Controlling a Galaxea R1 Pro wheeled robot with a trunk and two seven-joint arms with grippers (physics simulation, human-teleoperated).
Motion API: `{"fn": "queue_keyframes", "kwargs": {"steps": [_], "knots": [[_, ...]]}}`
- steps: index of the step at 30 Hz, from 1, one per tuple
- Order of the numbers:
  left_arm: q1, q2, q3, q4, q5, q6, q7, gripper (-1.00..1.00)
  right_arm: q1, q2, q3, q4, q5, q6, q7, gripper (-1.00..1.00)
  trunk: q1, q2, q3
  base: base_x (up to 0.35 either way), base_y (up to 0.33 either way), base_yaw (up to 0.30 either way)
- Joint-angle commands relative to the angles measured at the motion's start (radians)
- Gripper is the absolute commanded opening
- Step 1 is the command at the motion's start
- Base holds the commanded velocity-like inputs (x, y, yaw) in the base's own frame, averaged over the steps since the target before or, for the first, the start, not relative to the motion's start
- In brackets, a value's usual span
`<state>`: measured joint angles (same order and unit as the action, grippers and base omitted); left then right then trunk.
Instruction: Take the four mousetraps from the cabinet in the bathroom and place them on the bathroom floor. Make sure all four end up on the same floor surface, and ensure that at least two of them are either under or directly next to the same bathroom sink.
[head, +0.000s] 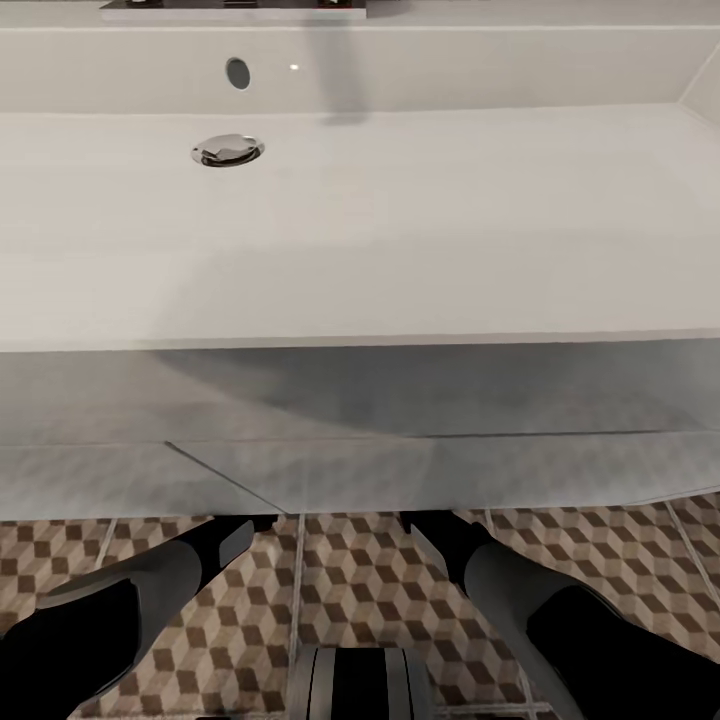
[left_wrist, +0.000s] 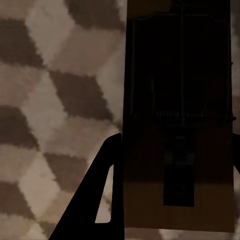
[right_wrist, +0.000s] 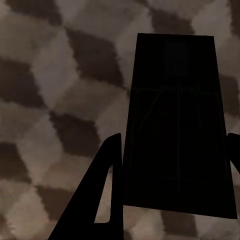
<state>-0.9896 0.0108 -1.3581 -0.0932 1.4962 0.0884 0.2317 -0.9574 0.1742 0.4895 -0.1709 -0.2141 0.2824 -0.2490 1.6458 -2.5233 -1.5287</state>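
Observation:
In the left wrist view a brown wooden mousetrap (left_wrist: 180, 75) with dark metal parts sits between the fingers of my left gripper (left_wrist: 176, 145), which is shut on it, close above the cube-patterned bathroom floor (left_wrist: 55, 100). In the right wrist view a second, darker mousetrap (right_wrist: 175, 90) is held the same way in my right gripper (right_wrist: 175, 140), just over the floor (right_wrist: 60, 100). In the head view both arms reach down in front of the white sink (head: 360, 290), and their ends are hidden at its base. The cabinet is in view.
The sink's white flat-fronted drawers (head: 400, 470) stand directly ahead, with the chrome drain (head: 228, 150) in the basin above. My left forearm (head: 150, 590) and right forearm (head: 540, 600) hang over the tiles (head: 350, 570) on either side of my trunk (head: 360, 685).

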Motion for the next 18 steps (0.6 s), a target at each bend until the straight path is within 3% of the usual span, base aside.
{"fn": "queue_keyframes", "kwargs": {"steps": [1, 18], "knots": [[-0.002, 0.001, 0.007, -0.003, 0.008, 0.004, 0.008, -1.00, -0.020, 0.000, 0.015, -0.002, -0.004, 0.005, -0.005, -1.00, 0.000, 0.000, 0.000, 0.000, 0.000, 0.007], [-0.001, 0.001, 0.007, -0.003, 0.008, 0.004, 0.008, -1.00, -0.020, 0.000, 0.017, -0.010, -0.004, 0.007, 0.010, -1.00, 0.000, 0.000, 0.000, 0.000, 0.000, 0.001]]}}
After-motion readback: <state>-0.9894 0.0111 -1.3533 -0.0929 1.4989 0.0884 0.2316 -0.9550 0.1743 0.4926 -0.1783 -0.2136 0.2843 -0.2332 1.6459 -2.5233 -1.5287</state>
